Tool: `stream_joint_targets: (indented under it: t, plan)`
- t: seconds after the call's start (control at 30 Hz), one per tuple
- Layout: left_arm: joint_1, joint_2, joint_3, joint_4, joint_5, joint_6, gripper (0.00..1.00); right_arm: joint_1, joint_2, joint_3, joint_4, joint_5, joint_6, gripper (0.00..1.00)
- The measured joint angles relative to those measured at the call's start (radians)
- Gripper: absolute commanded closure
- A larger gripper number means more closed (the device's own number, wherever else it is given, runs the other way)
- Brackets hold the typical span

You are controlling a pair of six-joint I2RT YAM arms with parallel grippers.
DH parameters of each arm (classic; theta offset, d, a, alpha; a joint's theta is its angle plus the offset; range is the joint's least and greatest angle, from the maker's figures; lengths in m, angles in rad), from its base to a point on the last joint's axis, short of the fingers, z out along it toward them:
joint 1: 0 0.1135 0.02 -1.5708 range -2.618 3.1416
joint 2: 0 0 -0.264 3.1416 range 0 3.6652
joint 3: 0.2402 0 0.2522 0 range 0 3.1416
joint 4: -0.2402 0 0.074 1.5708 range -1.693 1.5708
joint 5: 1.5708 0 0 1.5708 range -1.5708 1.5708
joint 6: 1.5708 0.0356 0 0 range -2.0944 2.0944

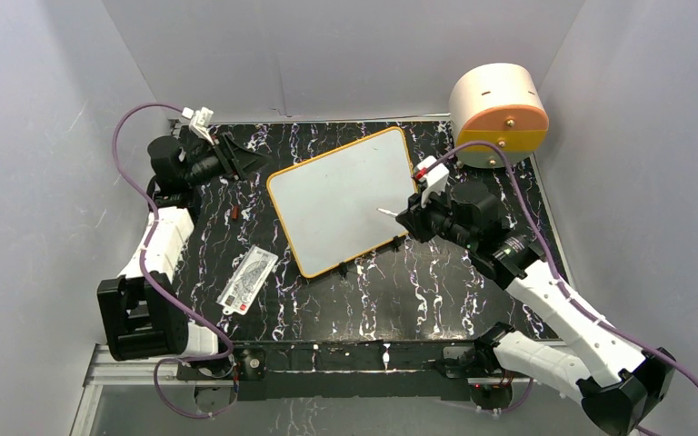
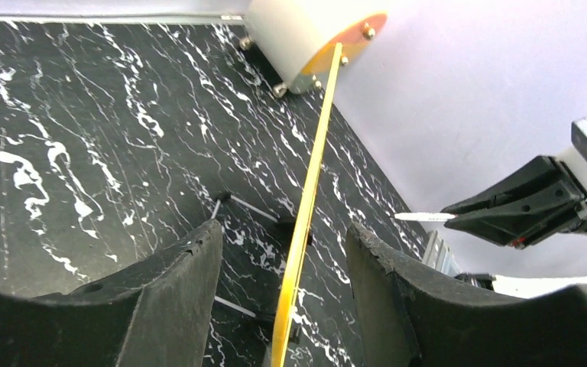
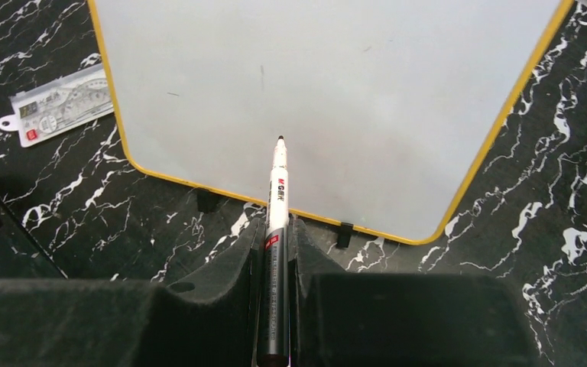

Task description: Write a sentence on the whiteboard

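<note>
Gripping a slim marker (image 3: 278,191) between its dark, foam-like padded fingers, the right hand (image 3: 277,237) is closed on the barrel. The barrel is black at the held end, then white with a red band and small print, then narrows to a dark tip. The tip lies over the lower part of the whiteboard (image 1: 345,200); whether it touches the surface cannot be told. The whiteboard is a smooth, pale rectangle with rounded corners and a thin orange-yellow frame. It lies turned at a slant near the middle of the black, white-veined marble-look table (image 1: 400,291), with small black feet showing at its near edge. Its face shows only a few faint dark specks. The left hand (image 2: 283,229) is open with its fingers spread wide, held nearly level close to the board's far left corner. In its wrist view the board appears edge-on as a thin yellow line. A small printed plastic card (image 1: 248,279) lies flat beside the board, its print too small to read. A pale drum (image 1: 498,113) with an orange face sits at the far right corner.
</note>
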State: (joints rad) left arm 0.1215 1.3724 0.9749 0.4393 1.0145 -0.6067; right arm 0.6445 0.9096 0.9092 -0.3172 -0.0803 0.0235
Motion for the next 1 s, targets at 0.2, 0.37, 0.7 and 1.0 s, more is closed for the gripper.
stream_joint_targets:
  t: [0.2,0.37,0.7,1.0]
  plan:
    - [-0.060,0.023,0.014,-0.105,0.019,0.098,0.43,0.064,0.045,0.022,0.023,0.027,0.000,1.00]
    - [-0.080,0.067,0.019,-0.151,0.037,0.143,0.49,0.103,0.061,0.032,0.047,0.051,-0.001,1.00]
    - [-0.101,0.113,0.023,-0.143,0.131,0.162,0.64,0.195,0.109,0.043,0.092,0.134,-0.005,1.00]
    - [-0.123,0.146,0.023,-0.095,0.208,0.158,0.87,0.257,0.122,0.043,0.116,0.199,-0.039,1.00]
